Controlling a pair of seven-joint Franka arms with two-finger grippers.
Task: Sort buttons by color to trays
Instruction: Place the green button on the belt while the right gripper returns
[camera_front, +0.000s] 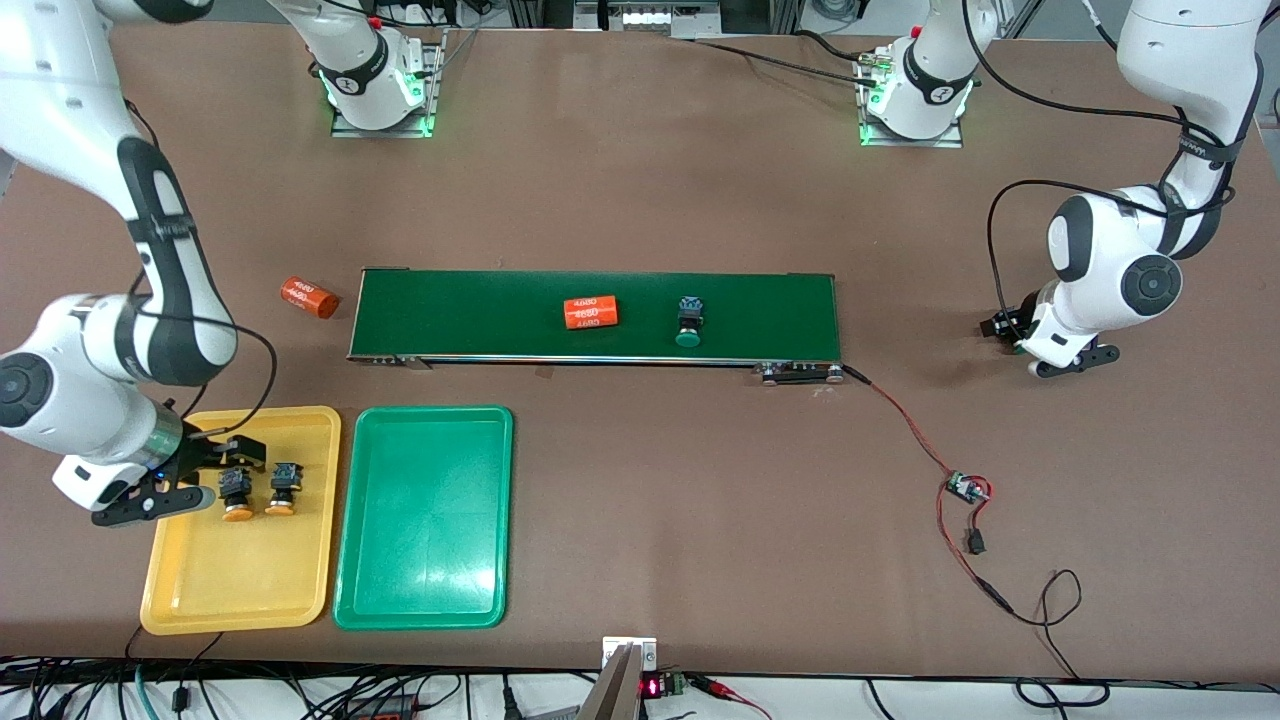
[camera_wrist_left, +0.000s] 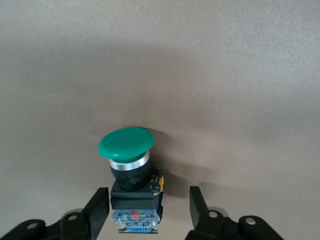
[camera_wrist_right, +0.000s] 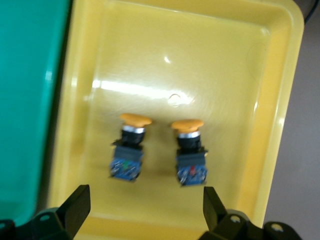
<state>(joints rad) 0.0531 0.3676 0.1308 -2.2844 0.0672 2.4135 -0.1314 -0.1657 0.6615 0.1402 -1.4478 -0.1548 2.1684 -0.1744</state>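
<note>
Two yellow-capped buttons (camera_front: 237, 492) (camera_front: 283, 490) lie side by side in the yellow tray (camera_front: 230, 580), also seen as buttons (camera_wrist_right: 129, 147) (camera_wrist_right: 189, 150) on the yellow tray (camera_wrist_right: 200, 60). My right gripper (camera_front: 215, 473) (camera_wrist_right: 146, 200) hovers open over them, holding nothing. The green tray (camera_front: 425, 540) beside it holds nothing. One green-capped button (camera_front: 688, 322) lies on the belt. Another green-capped button (camera_wrist_left: 131, 170) lies on the bare table at the left arm's end. My left gripper (camera_front: 1005, 328) (camera_wrist_left: 149, 196) is low around its body, one finger close against it, the other still apart.
A long dark-green conveyor belt (camera_front: 480, 300) crosses the table's middle and carries an orange cylinder (camera_front: 591, 313). A second orange cylinder (camera_front: 309, 297) lies on the table off its end. A small circuit board (camera_front: 965, 489) with red and black wires lies nearer the front camera.
</note>
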